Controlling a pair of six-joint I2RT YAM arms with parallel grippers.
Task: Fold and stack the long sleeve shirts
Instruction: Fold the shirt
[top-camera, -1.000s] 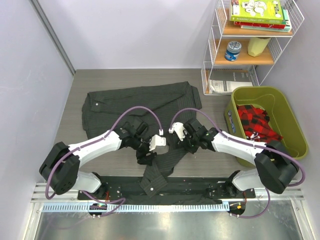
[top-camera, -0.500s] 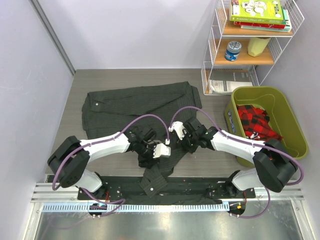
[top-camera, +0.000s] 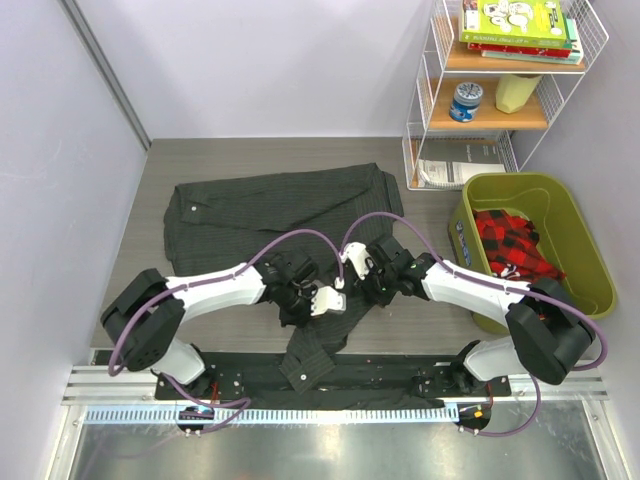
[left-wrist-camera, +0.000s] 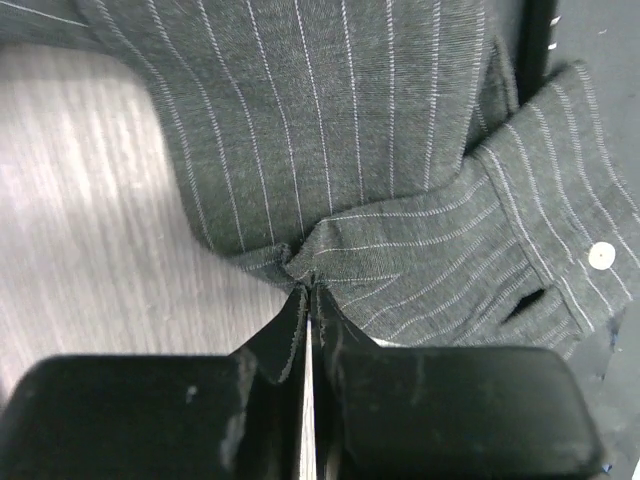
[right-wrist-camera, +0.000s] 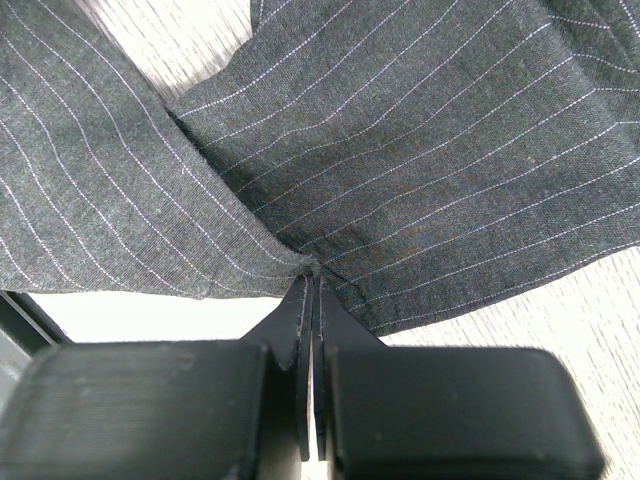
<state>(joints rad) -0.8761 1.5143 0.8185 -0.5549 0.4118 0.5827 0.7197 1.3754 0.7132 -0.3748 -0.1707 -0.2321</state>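
A long sleeve shirt (top-camera: 270, 205) of dark pinstriped cloth lies spread on the table. One sleeve (top-camera: 308, 355) trails down over the near edge. My left gripper (top-camera: 297, 303) sits on that sleeve, a little above its cuff. In the left wrist view the left gripper (left-wrist-camera: 308, 290) is shut on a pinched fold of the shirt (left-wrist-camera: 330, 120), with the buttoned cuff (left-wrist-camera: 560, 240) to its right. My right gripper (top-camera: 370, 285) rests at the shirt's lower right edge. The right wrist view shows the right gripper (right-wrist-camera: 313, 272) shut on a pinch of the shirt (right-wrist-camera: 430, 150).
A green bin (top-camera: 590, 270) holding red plaid cloth (top-camera: 510, 245) stands at the right. Behind it is a white wire shelf (top-camera: 430, 95) with books, a can and a cup. A black base rail (top-camera: 400, 372) runs along the near edge.
My left gripper came down onto the shirt's sleeve and went from open to shut on a fold of cloth. The right arm stayed put, still gripping.
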